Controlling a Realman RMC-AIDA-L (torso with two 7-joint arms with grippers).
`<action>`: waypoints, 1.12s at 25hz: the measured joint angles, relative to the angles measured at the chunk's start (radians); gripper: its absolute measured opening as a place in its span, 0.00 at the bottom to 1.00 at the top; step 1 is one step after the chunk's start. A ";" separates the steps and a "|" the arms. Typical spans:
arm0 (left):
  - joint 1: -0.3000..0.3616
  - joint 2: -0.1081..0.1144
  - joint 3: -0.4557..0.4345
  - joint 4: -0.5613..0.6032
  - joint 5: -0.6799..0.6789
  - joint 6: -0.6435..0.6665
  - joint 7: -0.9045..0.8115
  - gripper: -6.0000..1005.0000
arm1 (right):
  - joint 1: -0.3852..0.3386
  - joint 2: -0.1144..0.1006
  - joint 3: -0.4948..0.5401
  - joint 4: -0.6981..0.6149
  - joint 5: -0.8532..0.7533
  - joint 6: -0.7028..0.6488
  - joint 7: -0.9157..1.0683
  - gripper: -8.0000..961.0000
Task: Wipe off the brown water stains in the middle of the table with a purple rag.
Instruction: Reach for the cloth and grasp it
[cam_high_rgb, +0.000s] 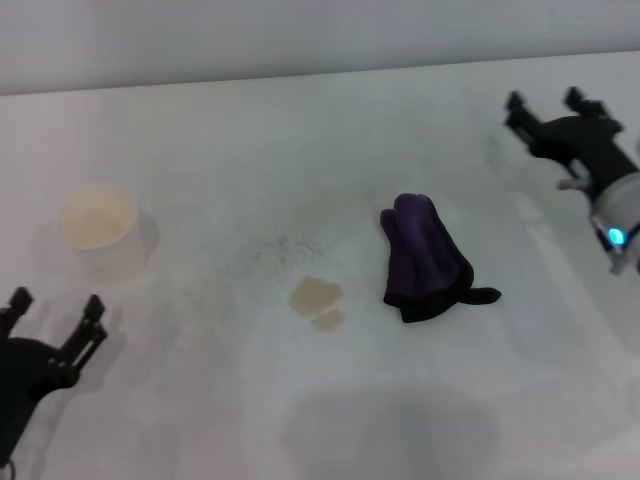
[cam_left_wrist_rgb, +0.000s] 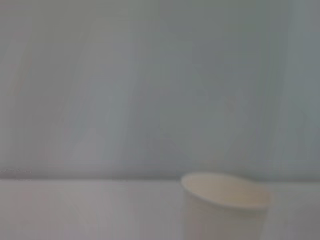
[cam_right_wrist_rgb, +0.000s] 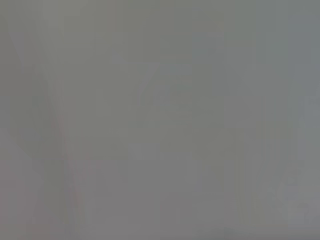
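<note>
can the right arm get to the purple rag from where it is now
Probably yes. The right gripper hangs open over the table's far right side, and the purple rag lies apart from it toward the middle with only bare surface between. The brown water stains sit on the rag's other side.

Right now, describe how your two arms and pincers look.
Both are matte black. The left pincer has two slim, blocky-tipped fingers on a dark body. The right pincer looks the same, but behind it sits a pale grey wrist section with a small glowing blue light.
</note>
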 joint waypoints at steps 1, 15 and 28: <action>0.005 0.000 -0.001 -0.001 -0.001 0.013 -0.006 0.89 | 0.011 0.000 -0.002 0.000 -0.024 -0.018 0.009 0.90; 0.045 0.002 -0.004 -0.088 -0.225 0.165 -0.128 0.89 | 0.119 -0.012 -0.072 -0.209 -0.393 -0.123 0.472 0.90; -0.063 0.004 -0.004 -0.169 -0.449 0.104 -0.265 0.89 | 0.077 -0.022 -0.907 -0.792 -0.629 -0.510 1.344 0.90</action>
